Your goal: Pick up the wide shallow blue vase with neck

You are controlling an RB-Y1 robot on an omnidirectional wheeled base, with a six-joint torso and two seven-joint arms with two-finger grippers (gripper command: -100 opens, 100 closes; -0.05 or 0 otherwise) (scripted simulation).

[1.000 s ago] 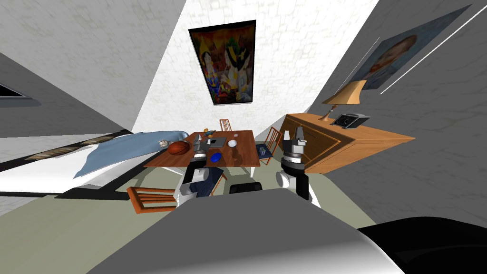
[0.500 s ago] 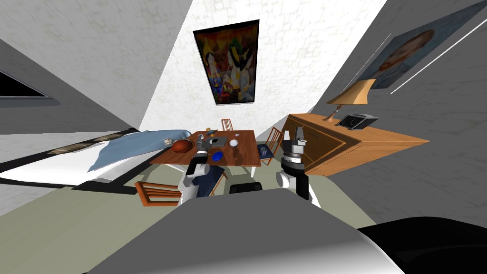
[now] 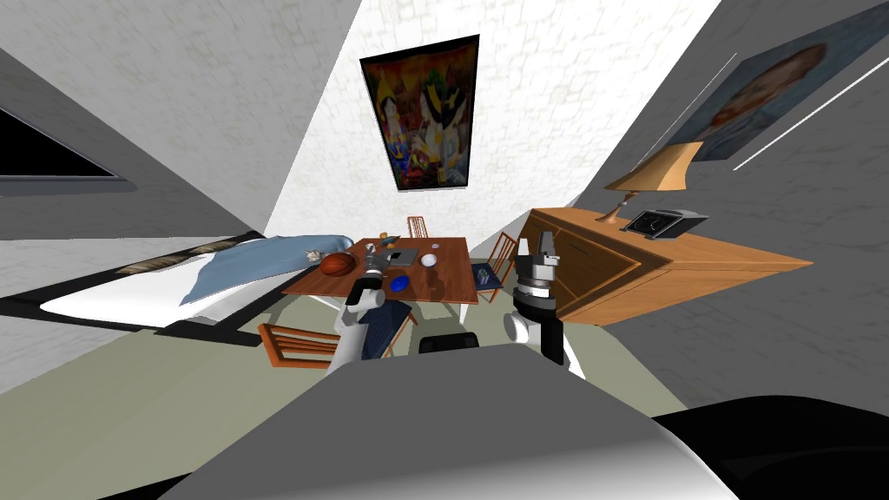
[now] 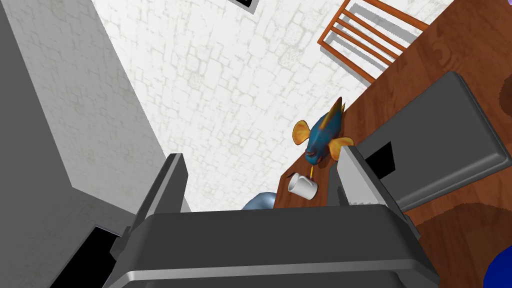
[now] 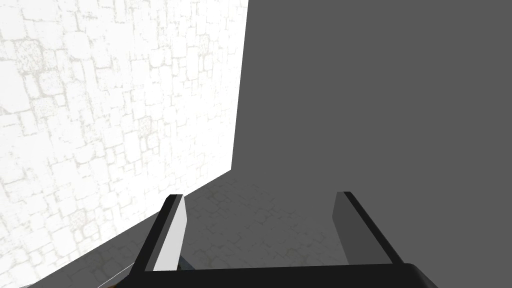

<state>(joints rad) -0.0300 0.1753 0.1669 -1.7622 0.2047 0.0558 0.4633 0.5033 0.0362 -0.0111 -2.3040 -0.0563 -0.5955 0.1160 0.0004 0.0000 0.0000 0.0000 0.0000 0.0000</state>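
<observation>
The left gripper (image 4: 260, 155) hangs over the wooden table (image 3: 447, 279) with its fingers spread wide and nothing between them. Just past them are a white mug (image 4: 302, 186), a blue and orange fish figure (image 4: 322, 137) and a flat grey slab (image 4: 430, 145), perhaps a closed laptop. The blue vase (image 3: 398, 283) sits on the table near its front edge, close beside that gripper but apart from it, with a basketball (image 3: 338, 264) on the gripper's other side. The right gripper (image 5: 258, 196) is raised by the wooden sideboard (image 3: 694, 260), its fingers likewise spread and empty.
</observation>
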